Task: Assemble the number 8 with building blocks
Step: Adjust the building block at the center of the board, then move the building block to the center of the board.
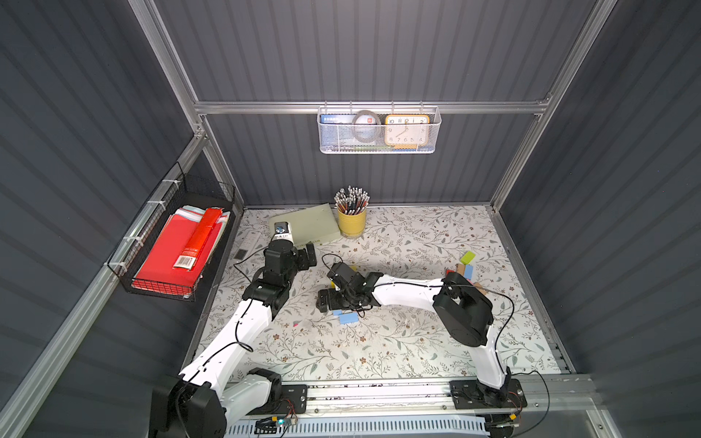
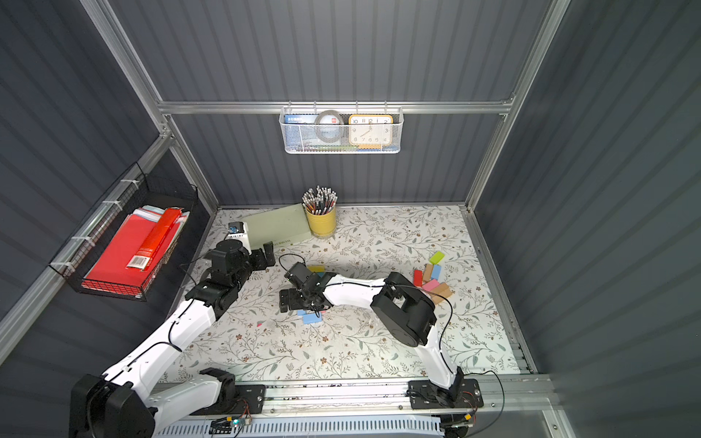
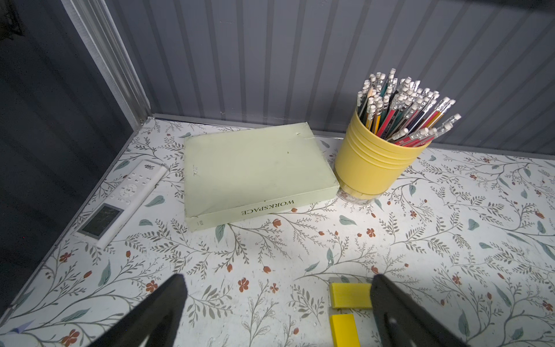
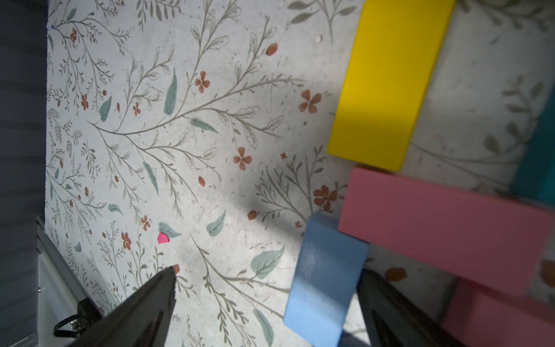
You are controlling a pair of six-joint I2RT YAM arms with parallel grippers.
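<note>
Your right end effector [image 4: 270,272] stands wide open, low over the desk [image 4: 210,150], and has hold of nothing. A light blue block [image 4: 324,276] lies flat between its fingers [image 4: 387,303], close against one of them; you cannot tell from the wrist view whether they touch. Just past it a pink block [image 4: 444,228] lies crosswise, its corner at the light blue one. A yellow block [image 4: 387,84] runs on from the pink one at a right angle, its end nearly on it. A teal block [image 4: 537,150] shows at the edge of that view, with a bare patch of desk between it and the yellow one. These belong to the part-built number 8 [image 1: 348,318] at the middle of the desk, mostly hidden under the right wrist in both top views.

Your left end effector [image 3: 279,279] is also fully open and empty. It hangs above the desk to the left of the figure, and two yellow blocks [image 3: 350,296] lie just beside one finger.

The spare blocks [image 2: 430,280] lie in a loose cluster near the desk's right edge, well apart from the figure: lime green, red, tan, light blue and pink.

Along the back wall you have a pale green book [image 3: 255,171], a yellow cup of pencils [image 3: 369,168] touching it, and a white remote [image 3: 126,198] near the left corner.
</note>
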